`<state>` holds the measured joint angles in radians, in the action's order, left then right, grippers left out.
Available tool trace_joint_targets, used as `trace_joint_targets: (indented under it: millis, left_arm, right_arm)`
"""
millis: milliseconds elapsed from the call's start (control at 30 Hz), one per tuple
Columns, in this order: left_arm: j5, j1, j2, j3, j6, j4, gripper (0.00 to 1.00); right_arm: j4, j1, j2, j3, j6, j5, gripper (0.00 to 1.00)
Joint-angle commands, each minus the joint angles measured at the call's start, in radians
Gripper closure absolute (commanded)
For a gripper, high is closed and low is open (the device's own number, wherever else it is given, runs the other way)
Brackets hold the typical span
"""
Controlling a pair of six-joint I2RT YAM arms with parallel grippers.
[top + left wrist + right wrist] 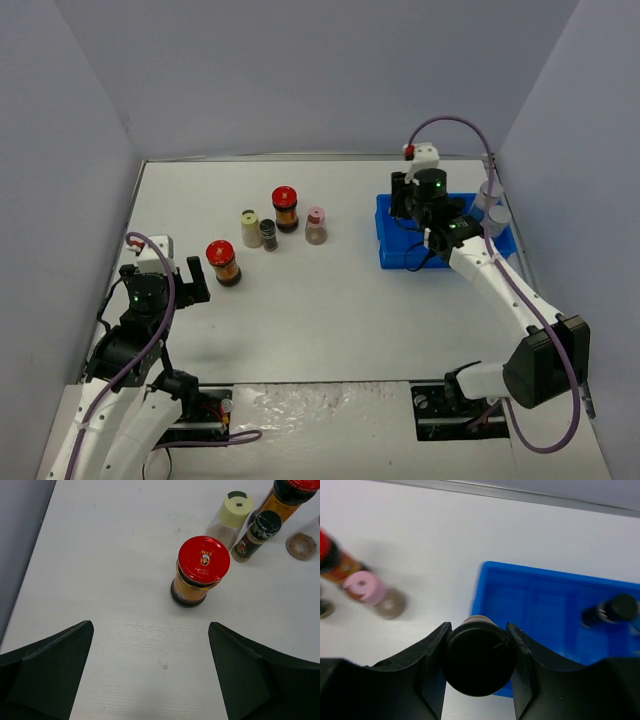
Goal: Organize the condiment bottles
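My right gripper (479,656) is shut on a tiny black-capped bottle (479,659) and holds it over the left edge of the blue tray (392,245). Another black-capped bottle (612,610) lies in the tray. Two silver-lidded jars (493,205) stand in the tray's far right. On the table stand a red-lidded jar (223,262), a second red-lidded jar (286,208), a cream bottle (250,228), a small dark bottle (268,234) and a pink-capped bottle (316,225). My left gripper (150,670) is open, just short of the near red-lidded jar (200,570).
Grey walls enclose the white table on the left, back and right. The blue tray (545,605) has divided compartments. A red and white fixture (420,153) sits on top of my right gripper. Cables run along both arms.
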<state>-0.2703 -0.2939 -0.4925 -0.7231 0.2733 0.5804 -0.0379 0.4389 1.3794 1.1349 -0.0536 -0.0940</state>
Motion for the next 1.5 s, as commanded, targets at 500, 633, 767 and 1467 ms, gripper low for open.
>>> trace_joint_targets:
  millis: [500, 633, 767, 1467]
  left_arm:
    - [0.003, 0.006, -0.017, -0.025, -0.011, -0.065, 0.03]
    - [0.001, 0.006, -0.014, -0.025, -0.014, -0.065, 0.03]
    - [-0.001, 0.006, -0.014, -0.024, -0.015, -0.065, 0.03]
    - [0.002, 0.006, -0.030, -0.021, -0.026, -0.074, 0.03]
  right_arm:
    - [-0.123, -0.506, 0.046, -0.094, -0.136, -0.079, 1.00]
    - [-0.180, -0.508, 0.092, -0.112, -0.131, -0.071, 1.00]
    - [-0.237, -0.508, 0.142, -0.126, -0.128, -0.070, 1.00]
    - [-0.353, -0.520, 0.281, -0.164, -0.103, -0.054, 0.79]
